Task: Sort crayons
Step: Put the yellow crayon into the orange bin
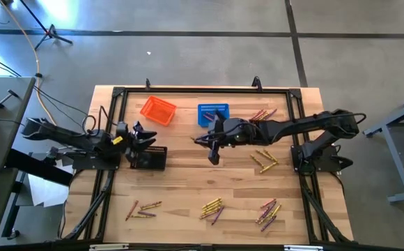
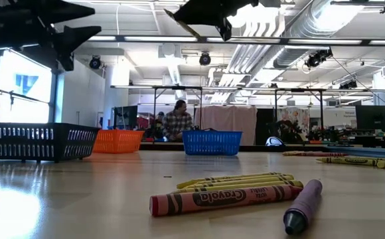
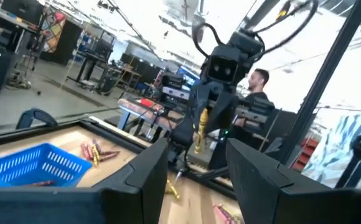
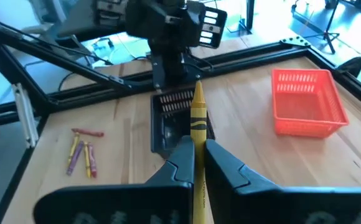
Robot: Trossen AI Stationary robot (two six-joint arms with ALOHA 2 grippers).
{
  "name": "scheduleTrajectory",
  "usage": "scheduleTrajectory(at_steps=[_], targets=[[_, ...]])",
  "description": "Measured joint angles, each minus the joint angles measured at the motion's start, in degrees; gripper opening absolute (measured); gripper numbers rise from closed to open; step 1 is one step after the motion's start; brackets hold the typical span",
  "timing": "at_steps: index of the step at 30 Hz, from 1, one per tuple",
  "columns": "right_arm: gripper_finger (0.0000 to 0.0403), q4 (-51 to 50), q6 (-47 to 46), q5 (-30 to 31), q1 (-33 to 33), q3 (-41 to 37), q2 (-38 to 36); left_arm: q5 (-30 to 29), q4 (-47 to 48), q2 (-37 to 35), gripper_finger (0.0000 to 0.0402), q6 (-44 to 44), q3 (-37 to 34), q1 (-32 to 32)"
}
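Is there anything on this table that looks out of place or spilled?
Nothing looks damaged. Loose crayons lie scattered in small clusters over the table, outside the orange basket, blue basket and black basket. The right gripper holds a yellow crayon; the left gripper is open, empty.

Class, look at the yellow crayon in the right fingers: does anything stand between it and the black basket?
Yes: the left gripper hangs over the black basket, right in the path of the yellow crayon held by the right gripper.

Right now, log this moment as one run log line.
right gripper: shut on yellow crayon, mid-table | left gripper: open, over black basket | blue basket, orange basket: behind
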State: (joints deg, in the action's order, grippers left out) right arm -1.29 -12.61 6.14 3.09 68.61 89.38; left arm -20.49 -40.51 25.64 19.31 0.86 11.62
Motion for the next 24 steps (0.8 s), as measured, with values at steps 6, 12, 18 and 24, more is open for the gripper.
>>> scheduleTrajectory(at_steps=[6,12,18,24], targets=[[0.0005,1.25,0.92,-0.62,-0.92,0.01,0.28,0.43,-6.72,16.22,0.0155,-0.54,5.82,0.00],[0.0005,1.11,1.13,-0.62,-0.92,0.01,0.26,-2.26,-6.77,27.74,0.0155,-5.75,14.87,-0.45],[0.0005,0.28,1.13,-0.60,-0.83,0.01,0.26,5.09,-1.64,33.27,0.0155,-4.47,21.49,-1.85],[0.0005,0.42,1.34,-0.07,-0.83,0.01,0.26,6.24,4.42,36.67,0.0153,-7.94,26.48,-1.86]])
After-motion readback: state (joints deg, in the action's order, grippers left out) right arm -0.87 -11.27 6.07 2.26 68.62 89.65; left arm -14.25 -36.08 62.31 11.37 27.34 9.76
